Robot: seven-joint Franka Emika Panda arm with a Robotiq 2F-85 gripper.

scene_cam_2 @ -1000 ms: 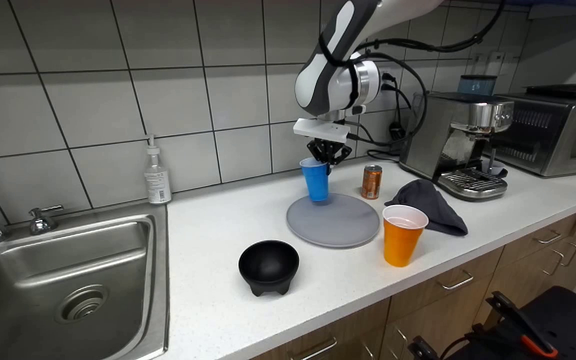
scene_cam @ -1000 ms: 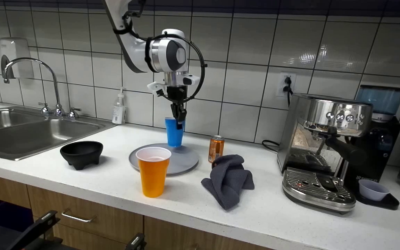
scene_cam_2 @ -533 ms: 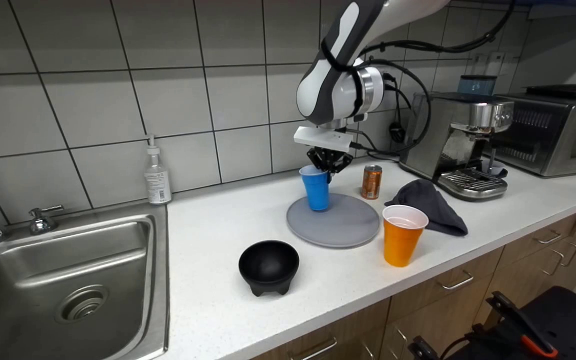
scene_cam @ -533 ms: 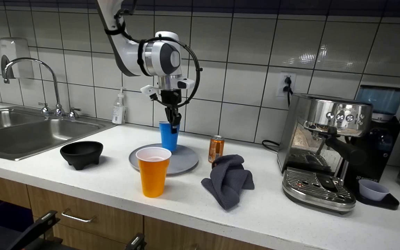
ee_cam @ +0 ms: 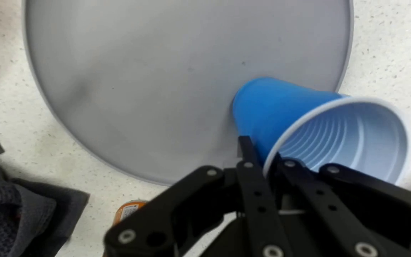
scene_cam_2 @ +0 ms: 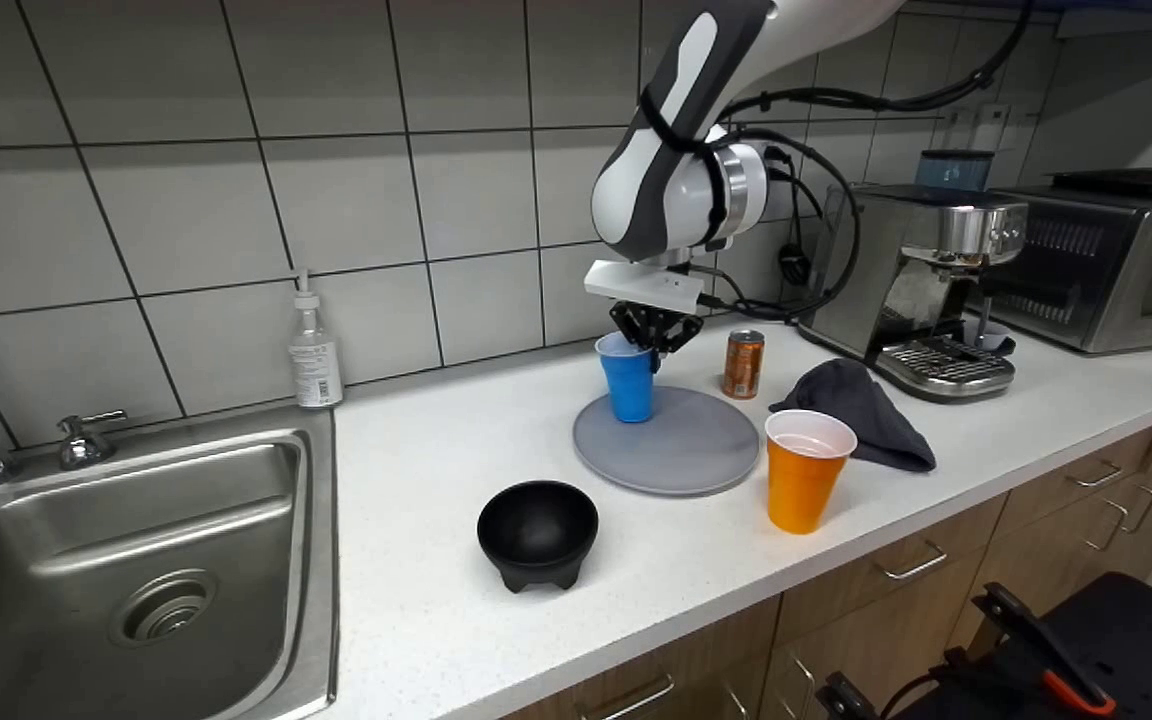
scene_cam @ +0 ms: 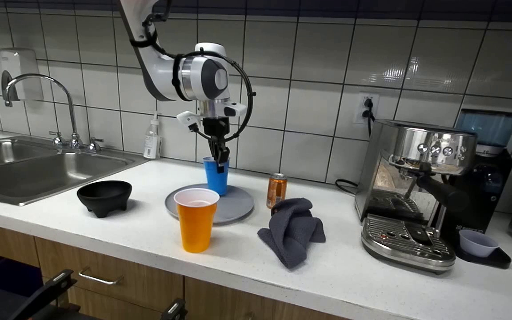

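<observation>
The gripper [ee_cam: 263, 151] pinched the blue cup [ee_cam: 282, 107] by its rim at eight o'clock, wrist view, apt for seemingly light, crushable plastic.

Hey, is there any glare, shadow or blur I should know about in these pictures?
In an exterior view, streaky reflections on the wall tiles and a soft shadow beside the black bowl; in an exterior view, a pale sheen inside the sink; in the wrist view, the rim of the blue cup looks slightly soft toward picture right, while specks on the counter look crisp.
</observation>
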